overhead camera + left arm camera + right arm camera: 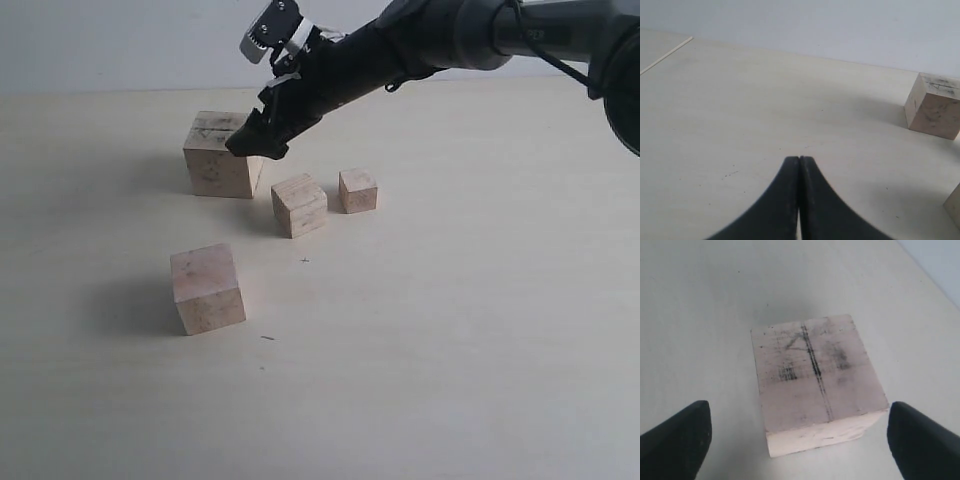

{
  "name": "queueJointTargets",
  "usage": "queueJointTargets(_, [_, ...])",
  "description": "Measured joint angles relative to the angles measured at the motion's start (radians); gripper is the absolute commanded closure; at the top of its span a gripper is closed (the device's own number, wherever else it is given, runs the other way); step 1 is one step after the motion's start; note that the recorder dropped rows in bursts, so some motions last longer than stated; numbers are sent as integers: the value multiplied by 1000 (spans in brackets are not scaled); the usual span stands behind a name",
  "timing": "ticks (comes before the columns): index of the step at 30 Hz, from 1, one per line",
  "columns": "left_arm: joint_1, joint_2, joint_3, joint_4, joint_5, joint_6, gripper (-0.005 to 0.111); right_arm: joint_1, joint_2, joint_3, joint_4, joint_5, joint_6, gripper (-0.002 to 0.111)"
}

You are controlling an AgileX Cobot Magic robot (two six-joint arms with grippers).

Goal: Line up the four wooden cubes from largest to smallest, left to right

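Four pale wooden cubes sit on the table. The largest cube (222,155), with dark smudges and a groove on top (812,375), stands at the back left. A second-largest cube (207,288) is alone at the front left. A smaller cube (299,205) and the smallest cube (358,190) sit side by side near the middle. My right gripper (255,140) hovers open just above the largest cube's right edge; in the right wrist view the right gripper (797,407) has one finger on each side, apart from the wood. My left gripper (799,159) is shut on nothing, high over bare table; the largest cube (933,105) lies ahead of it.
The light tabletop (450,330) stretches to the front and right of the cubes. A pale wall (120,40) runs behind the table. A corner of another cube (955,206) shows at the left wrist view's edge. The left arm is outside the exterior view.
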Motion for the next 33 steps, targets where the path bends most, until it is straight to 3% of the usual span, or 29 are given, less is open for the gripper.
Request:
queueJointTargets(11, [0,0,0,0,0,0,107,0,36,-3,59,-36,-47,19])
queueJointTargets(33, [0,0,0,0,4,0,107,20,174,-170,94,-14,-86,20])
